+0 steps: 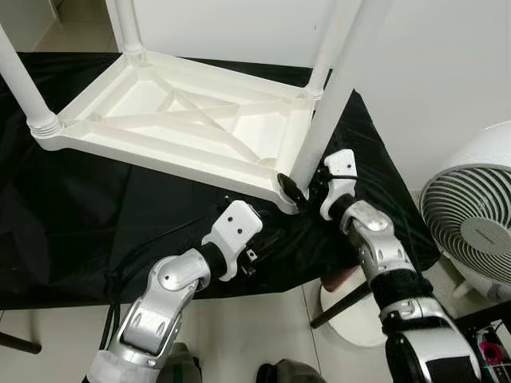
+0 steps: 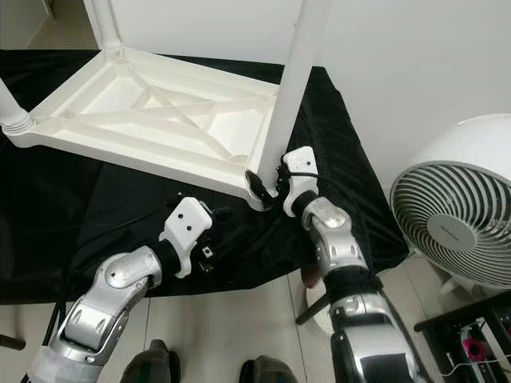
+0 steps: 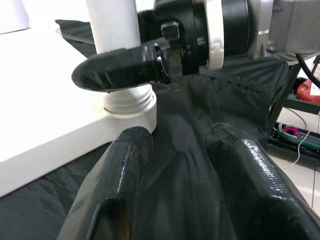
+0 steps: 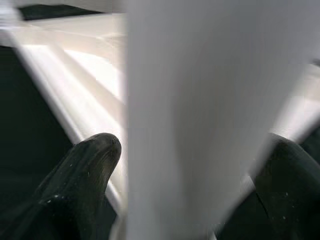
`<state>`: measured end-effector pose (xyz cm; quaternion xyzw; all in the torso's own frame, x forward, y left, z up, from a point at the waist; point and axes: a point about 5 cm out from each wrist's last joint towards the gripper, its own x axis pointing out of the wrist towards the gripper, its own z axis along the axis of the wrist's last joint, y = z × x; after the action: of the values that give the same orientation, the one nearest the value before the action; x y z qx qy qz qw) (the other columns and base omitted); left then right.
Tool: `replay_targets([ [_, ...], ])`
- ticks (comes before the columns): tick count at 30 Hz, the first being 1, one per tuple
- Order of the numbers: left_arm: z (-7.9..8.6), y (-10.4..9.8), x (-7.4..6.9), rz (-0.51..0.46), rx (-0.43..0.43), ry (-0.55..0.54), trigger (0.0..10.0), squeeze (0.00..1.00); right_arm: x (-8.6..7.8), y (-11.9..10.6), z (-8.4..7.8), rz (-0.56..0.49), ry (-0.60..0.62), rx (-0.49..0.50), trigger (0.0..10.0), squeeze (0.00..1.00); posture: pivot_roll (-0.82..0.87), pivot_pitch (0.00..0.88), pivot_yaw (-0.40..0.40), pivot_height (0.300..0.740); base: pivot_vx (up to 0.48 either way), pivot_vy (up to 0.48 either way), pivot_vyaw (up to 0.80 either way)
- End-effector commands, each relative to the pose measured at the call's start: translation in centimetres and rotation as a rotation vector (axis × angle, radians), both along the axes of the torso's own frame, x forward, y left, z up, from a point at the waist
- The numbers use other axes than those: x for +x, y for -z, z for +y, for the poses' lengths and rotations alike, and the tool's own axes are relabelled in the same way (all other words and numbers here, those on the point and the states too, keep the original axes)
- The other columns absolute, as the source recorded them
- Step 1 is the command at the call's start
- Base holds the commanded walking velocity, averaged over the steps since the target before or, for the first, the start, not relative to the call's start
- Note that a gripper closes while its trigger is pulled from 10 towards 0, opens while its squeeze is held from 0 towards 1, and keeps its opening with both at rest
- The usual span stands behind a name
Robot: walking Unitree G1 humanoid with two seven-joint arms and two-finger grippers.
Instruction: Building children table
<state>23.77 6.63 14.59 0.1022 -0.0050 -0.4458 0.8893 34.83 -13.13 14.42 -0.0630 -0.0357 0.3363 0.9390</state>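
Left eye view: the white children's table [image 1: 184,120] lies upside down on a bench draped in black cloth [image 1: 96,223], its ribbed underside facing up. 3 legs already stand in their corner sockets. The 4th leg [image 1: 329,96] rises from the near right corner, its long axis running up and slightly away from the robot. The right end effector [image 1: 307,190] sits at that leg's base, 1 finger on each side, so the right arm is plainly the nearer one. The left end effector [image 1: 249,257] hovers over the cloth just short of the same corner, holding nothing.

Right eye view: the same scene, with a white fan [image 2: 459,207] on the floor at the right.

Left wrist view: the left fingers [image 3: 120,170] are spread apart over bare cloth, pointing at the leg's collar [image 3: 127,102] seated in the corner, with a right finger across the leg above it.

Right wrist view: the leg fills the gap between both right fingers [image 4: 82,167], which stand open around it. The coming move likely turns on keeping the leg in line with its socket.
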Motion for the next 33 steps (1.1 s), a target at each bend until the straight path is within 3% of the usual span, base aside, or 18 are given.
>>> replay_targets([
  [1,0.0,-0.2,0.1,-0.004,-0.010,-0.035,10.0,0.00,0.1,0.2,0.5,0.008,-0.082,-0.011,10.0,0.00,0.06,0.023,-0.072,0.740,0.000,0.000,0.00],
  [5,-0.1,-0.3,0.2,-0.007,-0.014,-0.037,10.0,0.00,0.4,0.1,1.3,0.012,-0.153,-0.032,10.0,0.00,0.07,0.024,-0.075,0.740,0.000,0.000,0.00],
  [7,0.0,-0.4,0.2,-0.012,-0.012,-0.047,10.0,0.00,0.5,0.5,1.8,0.053,-0.209,-0.036,0.0,0.00,0.08,0.028,-0.082,0.740,0.000,0.000,0.00],
  [16,0.4,-0.4,0.1,-0.010,-0.010,-0.070,10.0,0.00,0.3,1.8,1.6,0.107,-0.239,-0.060,0.0,0.00,0.09,0.030,-0.089,0.740,0.000,0.000,0.00],
  [21,0.3,-0.4,0.1,-0.008,-0.013,-0.068,10.0,0.00,0.7,2.1,0.6,0.093,-0.104,-0.056,0.4,0.00,0.08,0.033,-0.084,0.740,0.000,0.000,0.00],
  [22,0.3,-0.4,0.1,-0.008,-0.014,-0.066,10.0,0.00,0.9,2.1,0.4,0.089,-0.061,-0.061,4.2,0.00,0.08,0.034,-0.083,0.740,0.000,0.000,0.00],
  [23,0.3,-0.4,0.1,-0.008,-0.014,-0.064,10.0,0.00,1.0,2.2,0.3,0.089,-0.024,-0.064,10.0,0.00,0.08,0.035,-0.082,0.740,0.000,0.000,0.00],
  [28,0.2,-0.4,0.1,-0.006,-0.014,-0.060,10.0,0.00,1.3,2.1,-0.2,0.083,0.095,-0.051,10.0,0.00,0.07,0.039,-0.079,0.740,0.000,0.000,0.00],
  [31,0.1,-0.3,0.0,0.001,-0.016,-0.052,10.0,0.00,1.2,2.3,-0.6,0.093,0.274,0.008,10.0,0.00,0.06,0.041,-0.078,0.740,0.000,0.000,0.00],
  [33,0.0,-0.2,-0.1,0.002,-0.016,-0.051,10.0,0.00,1.0,2.4,-0.5,0.095,0.309,0.029,10.0,0.00,0.06,0.041,-0.079,0.740,0.000,0.000,0.00],
])
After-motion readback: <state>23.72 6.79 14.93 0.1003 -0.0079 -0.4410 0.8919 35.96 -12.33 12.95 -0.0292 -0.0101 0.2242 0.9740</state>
